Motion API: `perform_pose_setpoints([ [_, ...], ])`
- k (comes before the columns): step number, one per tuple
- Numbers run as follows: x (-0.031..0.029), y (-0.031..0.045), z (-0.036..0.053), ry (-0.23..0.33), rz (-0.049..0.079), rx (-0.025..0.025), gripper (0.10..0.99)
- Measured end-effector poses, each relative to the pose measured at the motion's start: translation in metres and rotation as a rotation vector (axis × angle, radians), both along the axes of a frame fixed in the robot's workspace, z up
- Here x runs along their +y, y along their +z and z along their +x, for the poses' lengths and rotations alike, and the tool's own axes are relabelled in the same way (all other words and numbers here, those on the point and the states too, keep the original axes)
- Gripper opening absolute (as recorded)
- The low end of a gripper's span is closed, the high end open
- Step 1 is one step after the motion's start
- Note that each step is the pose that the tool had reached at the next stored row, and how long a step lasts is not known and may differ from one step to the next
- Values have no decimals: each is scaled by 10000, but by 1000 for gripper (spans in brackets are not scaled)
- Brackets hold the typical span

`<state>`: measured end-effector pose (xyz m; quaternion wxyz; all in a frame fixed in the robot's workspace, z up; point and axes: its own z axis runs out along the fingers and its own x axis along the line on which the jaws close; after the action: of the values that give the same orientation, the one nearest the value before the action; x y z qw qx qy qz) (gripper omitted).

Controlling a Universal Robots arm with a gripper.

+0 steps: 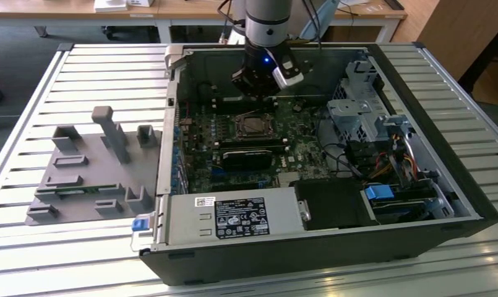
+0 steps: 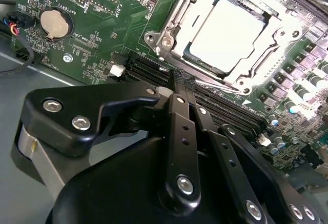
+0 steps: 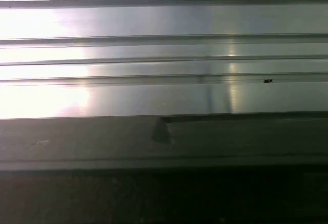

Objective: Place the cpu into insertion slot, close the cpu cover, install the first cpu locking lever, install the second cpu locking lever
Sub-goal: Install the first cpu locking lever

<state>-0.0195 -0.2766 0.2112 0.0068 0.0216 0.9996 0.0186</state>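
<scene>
Black jaws, pressed together and empty, hover at the far side of the square silver-rimmed insertion slot [image 2: 163,40]. The flat silver-beige cpu [image 2: 228,32] lies inside, framed by the thin silvery cpu cover [image 2: 261,55].

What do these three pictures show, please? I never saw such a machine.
A robot arm with a gripper reaches into an open computer case on a slatted metal table. The exterior view looks from outside; both wrist cameras ride on the arm. In the second wrist view the black gripper hangs above the motherboard, where the cpu lies in the insertion slot, framed by the cpu cover. A grey parts holder lies beside the case. The gripper does not hold the cpu.
</scene>
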Motion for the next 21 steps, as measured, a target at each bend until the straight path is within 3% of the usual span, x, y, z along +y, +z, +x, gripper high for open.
perform_pose_setpoints([
  [13, 3, -107, 17, -2, -71, 2, 106],
  [21, 4, -113, 19, -1, -76, 0, 106],
])
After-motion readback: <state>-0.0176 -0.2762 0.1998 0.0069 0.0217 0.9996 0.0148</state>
